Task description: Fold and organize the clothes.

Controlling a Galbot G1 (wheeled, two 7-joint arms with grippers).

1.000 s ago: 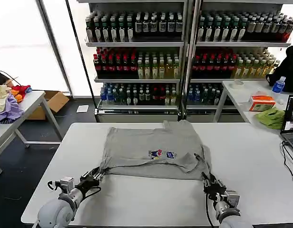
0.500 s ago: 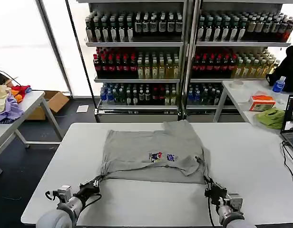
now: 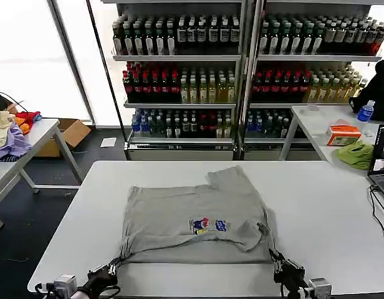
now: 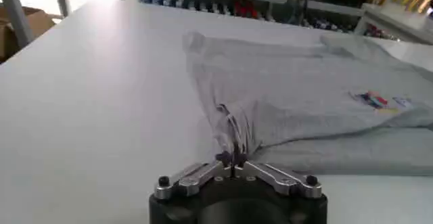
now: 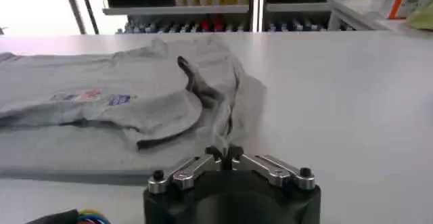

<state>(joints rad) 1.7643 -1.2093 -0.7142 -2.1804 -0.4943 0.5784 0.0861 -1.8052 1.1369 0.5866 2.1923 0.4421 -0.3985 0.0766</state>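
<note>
Grey shirt (image 3: 195, 218) lies part-folded on the white table (image 3: 329, 205), near its front edge; left end effector (image 4: 232, 158) and right end effector (image 5: 224, 153) each pinch a bottom corner; next, I reckon, both open and let go of the corners.

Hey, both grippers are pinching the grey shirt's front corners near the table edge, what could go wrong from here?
1. The left gripper and right gripper each hold only a thin bunch of the grey shirt; a corner could slip free.
2. The shirt already lies near the table's front edge; more pulling might drag it over.
3. The folded layer by the chest print is rumpled and may bunch further.
</note>
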